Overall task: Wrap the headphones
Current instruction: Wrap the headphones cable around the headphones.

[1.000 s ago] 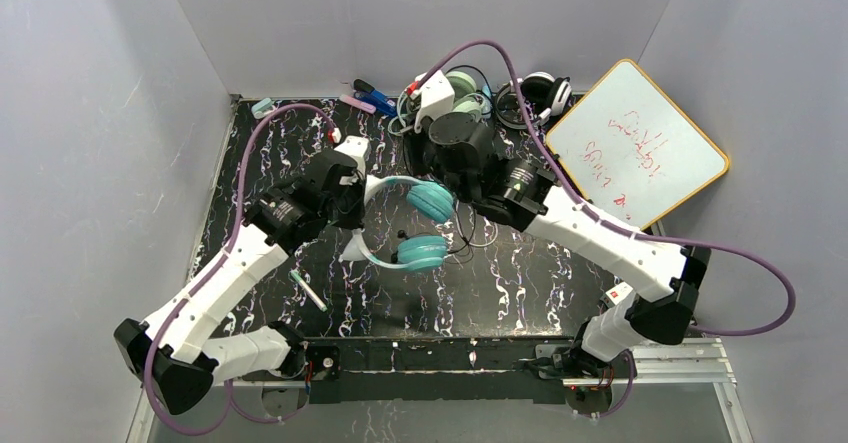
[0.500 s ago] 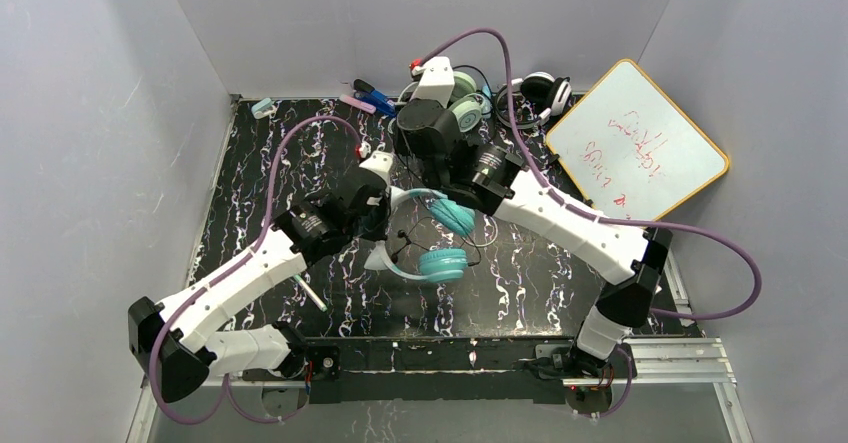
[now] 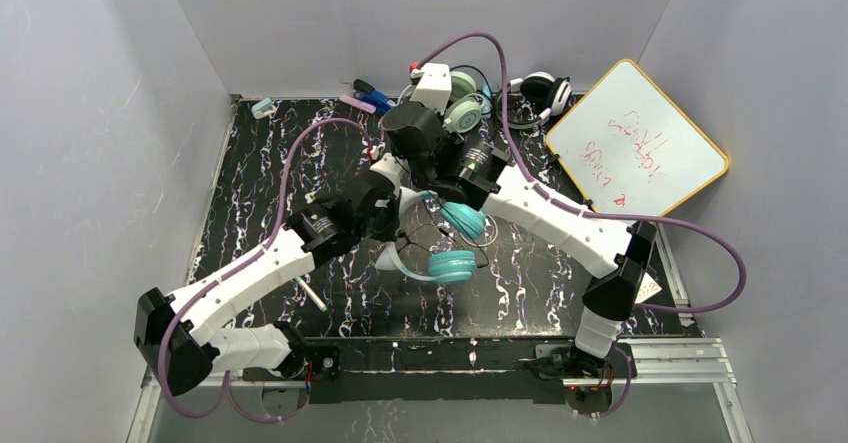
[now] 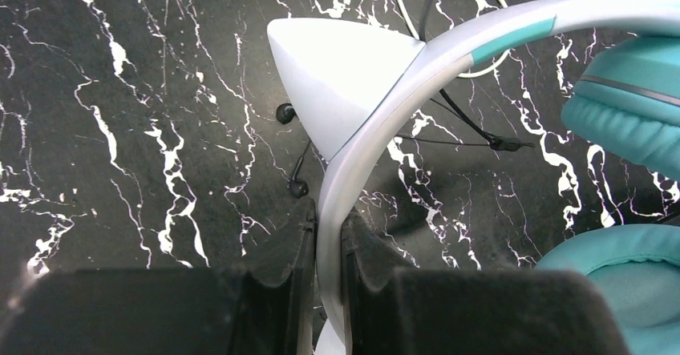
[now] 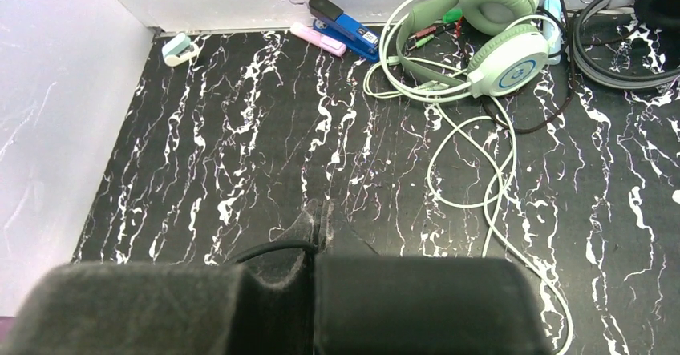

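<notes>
The left gripper [image 4: 327, 220] is pinching the smooth white plastic band [image 4: 449, 57] of the teal headphones [image 3: 452, 263], just below one pointy white cat ear [image 4: 337, 82]. Its two black fingers are pressed tight, one on each side of the band. I think it holds there so the headphones are up off the black table with white marble streaks [image 3: 250, 183] and do not wobble while the cord goes around. The headphones hang over the middle of the table, between the two arms. Their round cups [image 4: 633, 102] look soft and squishy.

The right gripper [image 5: 322, 231] has its fingers pressed together. A thin black cable [image 5: 269, 248] runs right into them, so it seems to be pinching that cable. The cable is skinny and bendy, so it needs a firm pinch or it may slip out.

At the back of the table lie the mint-green headphones [image 5: 497, 58], with a long pale cable [image 5: 481, 171] in loose loops, and the black-and-white headphones [image 3: 540, 91]. Neither looks wrapped yet.
</notes>
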Controlling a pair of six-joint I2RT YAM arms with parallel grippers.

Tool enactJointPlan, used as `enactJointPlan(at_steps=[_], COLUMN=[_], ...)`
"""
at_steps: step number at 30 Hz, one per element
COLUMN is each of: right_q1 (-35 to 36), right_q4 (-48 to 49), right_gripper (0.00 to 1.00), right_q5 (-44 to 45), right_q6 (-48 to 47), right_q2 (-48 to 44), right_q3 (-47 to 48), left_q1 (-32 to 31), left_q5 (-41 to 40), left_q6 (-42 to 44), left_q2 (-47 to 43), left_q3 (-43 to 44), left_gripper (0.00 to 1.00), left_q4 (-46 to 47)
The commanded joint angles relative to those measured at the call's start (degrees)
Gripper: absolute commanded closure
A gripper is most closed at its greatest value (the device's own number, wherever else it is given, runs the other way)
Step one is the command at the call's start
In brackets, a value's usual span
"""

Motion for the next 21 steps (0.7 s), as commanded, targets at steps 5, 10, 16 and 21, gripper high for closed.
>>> enactJointPlan(at_steps=[5, 10, 16, 21], right_q1=[-2.1, -5.8, -6.7, -8.4], right_q4=[-2.7, -3.8, -12.0, -12.5], right_gripper=[0.99, 0.99, 0.99, 0.99], right_q5=[1.6, -1.5, 0.4, -1.9], right_q6=[5.5, 8.5, 12.8, 14.0], right_q2=[-0.5, -1.1, 2.2, 2.7], right_q3=[-1.5, -4.0, 0.8, 1.0], left_q1=[-0.4, -0.4, -0.4, -0.6], left_q5=[5.9, 13.9, 10.7, 11.4], left_q6=[0.3, -0.7, -2.2, -2.6], left_q2=[-2.6, -4.7, -4.0, -2.3], left_q3=[2.3, 1.6, 1.8, 2.3], left_gripper=[1.00, 1.00, 1.00, 1.00], left_q4=[6.9, 9.5, 7.3, 7.1])
